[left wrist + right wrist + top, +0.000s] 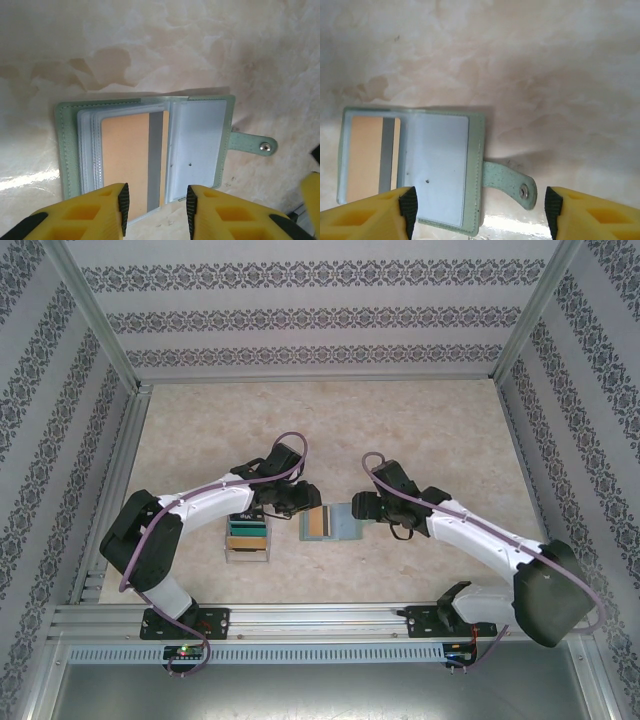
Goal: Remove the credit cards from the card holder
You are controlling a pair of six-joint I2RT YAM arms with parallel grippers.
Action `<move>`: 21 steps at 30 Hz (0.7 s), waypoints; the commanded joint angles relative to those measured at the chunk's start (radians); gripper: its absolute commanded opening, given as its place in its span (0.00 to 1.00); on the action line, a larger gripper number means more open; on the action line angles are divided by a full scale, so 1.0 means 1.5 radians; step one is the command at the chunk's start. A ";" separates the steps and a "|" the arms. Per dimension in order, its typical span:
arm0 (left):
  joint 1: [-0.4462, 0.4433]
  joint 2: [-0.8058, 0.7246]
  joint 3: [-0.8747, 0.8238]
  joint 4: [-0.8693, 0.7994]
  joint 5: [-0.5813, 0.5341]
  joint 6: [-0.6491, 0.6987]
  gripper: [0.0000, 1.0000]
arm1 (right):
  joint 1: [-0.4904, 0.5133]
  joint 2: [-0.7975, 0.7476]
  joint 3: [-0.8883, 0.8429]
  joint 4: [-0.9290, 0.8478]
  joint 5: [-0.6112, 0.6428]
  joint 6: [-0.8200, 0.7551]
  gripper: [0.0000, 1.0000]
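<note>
Beige marbled counter (400, 430) inside patterned walls. Two white arms reaching inward from the near edge toward the middle. Released left claw (295, 498) (156, 200), yellow fingers parted above the near edge of the card holder, gripping nothing. Released right claw (362, 505) (480, 201) too, spread wide, hovering over the strap side.

Just beside the left arm, a clear tray (248, 537) of staggered coloured cards.

Between the two claws, flat on the counter and lying open: sage-green card holder (335, 523) (200, 135) (440, 155), clear sleeves fanned on top. In the top sleeve, an orange card (316, 523) (125, 160) (365, 150) with a grey stripe down one side; any print on it unreadable. On the edge toward the right arm, a small green tab (247, 142) (502, 177) ending in a metal snap (266, 146) (524, 190), resting on the counter.
</note>
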 commanded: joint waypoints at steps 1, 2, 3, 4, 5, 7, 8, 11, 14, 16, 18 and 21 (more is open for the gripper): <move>-0.005 -0.003 -0.004 -0.014 -0.025 0.017 0.31 | 0.007 -0.044 0.013 -0.015 0.015 -0.003 0.65; -0.005 -0.001 -0.003 -0.019 -0.029 0.020 0.28 | 0.007 -0.046 0.007 0.008 -0.020 -0.001 0.62; -0.005 0.001 -0.001 -0.022 -0.032 0.023 0.24 | 0.007 -0.043 0.002 0.026 -0.048 0.005 0.59; -0.005 0.005 0.000 -0.025 -0.033 0.026 0.20 | 0.007 -0.036 -0.003 0.046 -0.084 0.011 0.56; -0.005 0.009 0.000 -0.027 -0.033 0.030 0.15 | 0.008 -0.026 -0.009 0.070 -0.121 0.014 0.53; -0.005 0.019 0.002 -0.028 -0.029 0.036 0.09 | 0.012 -0.003 -0.017 0.109 -0.160 0.033 0.49; -0.005 0.027 0.003 -0.029 -0.028 0.040 0.08 | 0.012 0.012 -0.021 0.130 -0.181 0.048 0.48; -0.006 0.046 0.005 -0.030 -0.021 0.046 0.04 | 0.012 0.058 -0.026 0.172 -0.228 0.073 0.32; -0.006 0.065 0.006 -0.030 -0.012 0.050 0.04 | 0.014 0.096 -0.033 0.218 -0.260 0.095 0.27; -0.006 0.076 0.008 -0.031 -0.006 0.054 0.04 | 0.013 0.114 -0.039 0.246 -0.273 0.106 0.27; -0.008 0.085 0.011 -0.036 -0.006 0.055 0.04 | 0.015 0.135 -0.038 0.266 -0.287 0.114 0.26; -0.008 0.091 0.016 -0.047 -0.011 0.058 0.04 | 0.015 0.164 -0.033 0.279 -0.299 0.119 0.24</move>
